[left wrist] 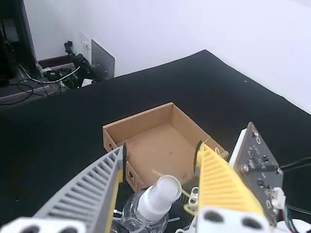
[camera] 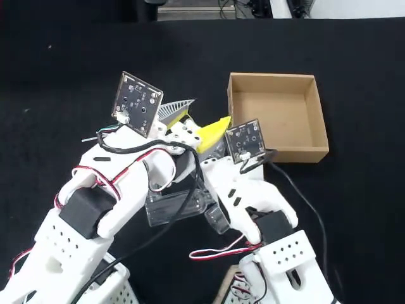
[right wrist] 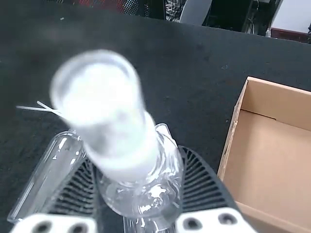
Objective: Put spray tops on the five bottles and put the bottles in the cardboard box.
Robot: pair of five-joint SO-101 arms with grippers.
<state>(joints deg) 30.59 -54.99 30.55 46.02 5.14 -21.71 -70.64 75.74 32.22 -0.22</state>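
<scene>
A clear bottle with a white spray top stands upright in my right gripper, whose dark ribbed fingers are shut on its body. In the left wrist view the same spray top sits between the grey finger and the yellow finger of my left gripper, which is open and does not touch it. From above, both grippers meet just left of the cardboard box, the left gripper over the right. The box holds nothing.
A clear plastic bottle lies on the black table under the arms, also seen beside the bottle in my right gripper. A thin white strip lies on the cloth. The right arm's camera board is close to my left gripper.
</scene>
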